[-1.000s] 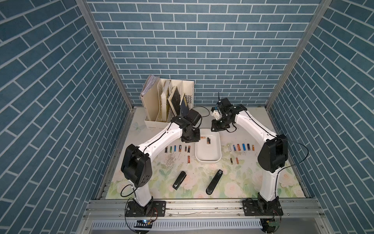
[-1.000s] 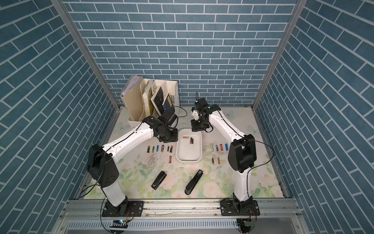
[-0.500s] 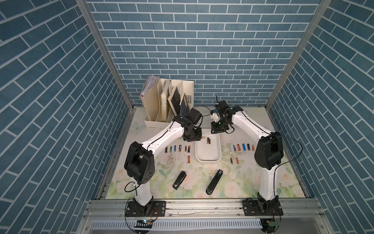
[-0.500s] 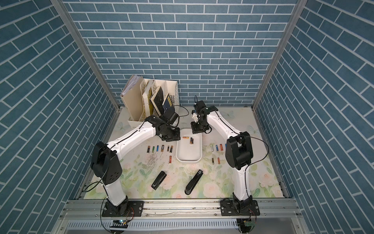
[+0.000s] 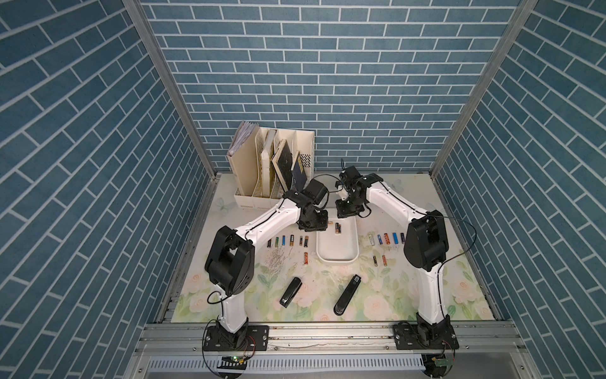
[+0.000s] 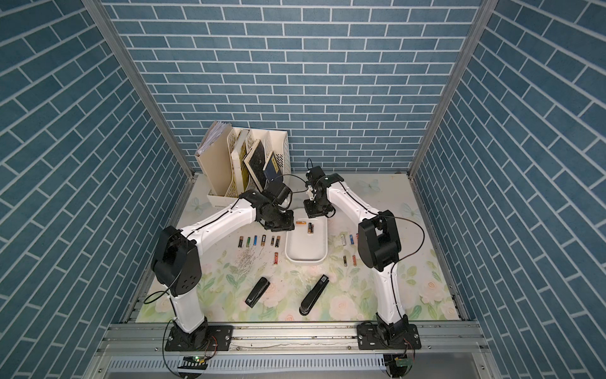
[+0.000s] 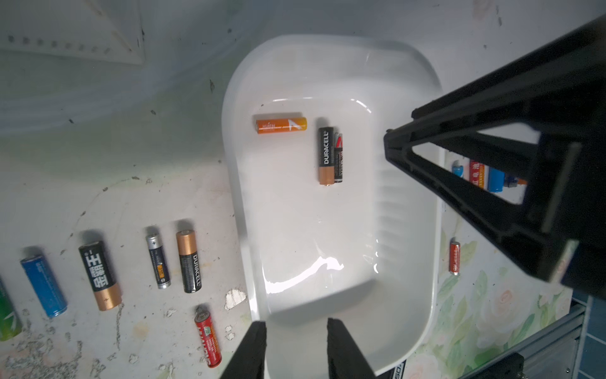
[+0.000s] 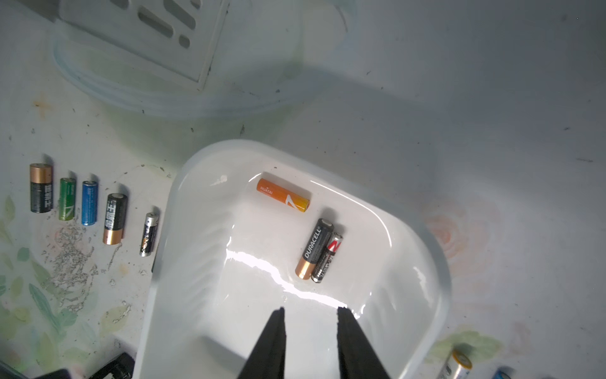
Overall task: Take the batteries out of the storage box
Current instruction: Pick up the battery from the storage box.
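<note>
White plastic storage box (image 5: 337,249) sits mid-table between the two arms, and it's nearly cleaned out. Only three batteries are left in it, all bunched at the far end. An orange one (image 7: 281,125) lies crosswise on its own, and a black-and-copper Duracell (image 7: 325,156) lies touching a skinnier black-and-red cell (image 7: 338,157).

Same three as a second ago, so nothing's come out lately. What has changed is the arms: both have eased in closer to that far end, the right one more noticeably. The left tool (image 7: 296,323) hovers at the box's far-left corner, fingers apart, nothing between them. Same deal for the right tool (image 8: 311,309) at the far end, apart and empty.

So my guess is they're lining up the next pick, not carrying anything. The rest are already out on the table (image 5: 377,190), a row on the left (image 5: 291,240) and a row on the right (image 5: 387,238).
</note>
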Tool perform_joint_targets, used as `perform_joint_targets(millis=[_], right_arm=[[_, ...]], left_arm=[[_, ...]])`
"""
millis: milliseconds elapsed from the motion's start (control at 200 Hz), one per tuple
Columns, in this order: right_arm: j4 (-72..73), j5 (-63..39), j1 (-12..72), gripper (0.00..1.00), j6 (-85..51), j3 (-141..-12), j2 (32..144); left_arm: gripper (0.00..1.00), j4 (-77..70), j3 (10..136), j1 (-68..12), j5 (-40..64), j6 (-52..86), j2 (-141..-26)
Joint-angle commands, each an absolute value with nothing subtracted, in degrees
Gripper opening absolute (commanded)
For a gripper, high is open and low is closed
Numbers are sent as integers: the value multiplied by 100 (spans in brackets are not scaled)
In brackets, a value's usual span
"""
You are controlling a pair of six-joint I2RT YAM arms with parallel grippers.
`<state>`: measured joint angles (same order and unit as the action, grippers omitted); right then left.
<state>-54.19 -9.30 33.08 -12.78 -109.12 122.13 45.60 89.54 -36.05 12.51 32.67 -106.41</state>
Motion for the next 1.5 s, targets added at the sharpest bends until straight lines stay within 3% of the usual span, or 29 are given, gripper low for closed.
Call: perform_joint_targets(millis=[0, 1105, 1495], right_arm=[[-5142, -889, 3417, 29, -1520, -10672, 12331], [-4929, -661, 3540, 25, -1485, -10522, 13202], [-5169, -272, 3654, 17, -1393, -10642, 13341]], left_arm=[[37, 4406, 8789, -3569, 1361, 3193, -10516], [37, 4438, 8754, -3500, 1463, 3118, -10573], [37, 4415, 8652, -3419, 1453, 3076, -10541]])
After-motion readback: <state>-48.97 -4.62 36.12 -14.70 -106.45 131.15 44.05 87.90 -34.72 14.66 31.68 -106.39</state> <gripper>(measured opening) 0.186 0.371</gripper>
